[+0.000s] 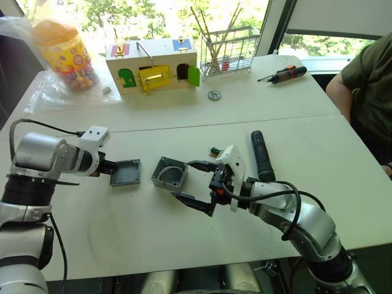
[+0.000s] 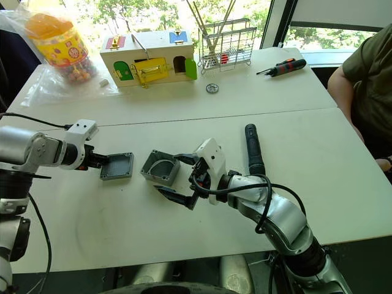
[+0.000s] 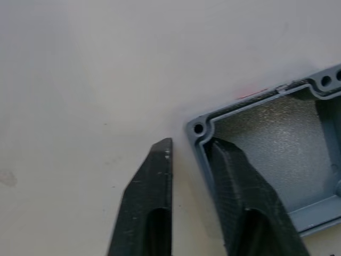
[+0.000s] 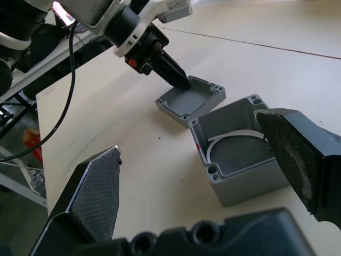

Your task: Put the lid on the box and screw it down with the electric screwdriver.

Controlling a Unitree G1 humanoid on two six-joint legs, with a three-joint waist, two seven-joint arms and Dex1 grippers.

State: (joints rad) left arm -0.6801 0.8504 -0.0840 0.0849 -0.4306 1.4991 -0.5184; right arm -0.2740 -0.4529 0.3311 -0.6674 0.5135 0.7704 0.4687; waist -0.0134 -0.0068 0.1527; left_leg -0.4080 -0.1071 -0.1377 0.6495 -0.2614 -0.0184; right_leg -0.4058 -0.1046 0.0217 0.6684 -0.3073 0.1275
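Lid (image 1: 125, 172) lies hollow side up on the white surface (image 1: 122, 226), toward its left edge, just beside the box (image 1: 169, 173), the two a little apart. My left claw (image 3: 186, 149) straddles the lid's left rim: in the left wrist view one finger (image 3: 146, 197) sits outside the wall on the bare surface, the other inside the tray by a corner screw hole, so the claw stands narrowly parted around that rim, and I cannot tell if it pinches yet. The box rests open side up near the middle of the surface, a pale ring visible inside and a small red mark on its wall. My right claw (image 1: 196, 182) is spread wide on the box's right side, one finger reaching over its far corner, the other low toward the near edge, gripping nothing. The electric screwdriver (image 1: 262, 155) lies flat right of that arm, pointing toward the near edge. Farther back stand a wooden box with coloured doors (image 1: 153, 66), a wire rack (image 1: 229, 52), a jar of sweets (image 1: 64, 52) and an orange-and-black hand screwdriver (image 1: 283, 74). A person's arm (image 1: 361, 92) borders the right edge.
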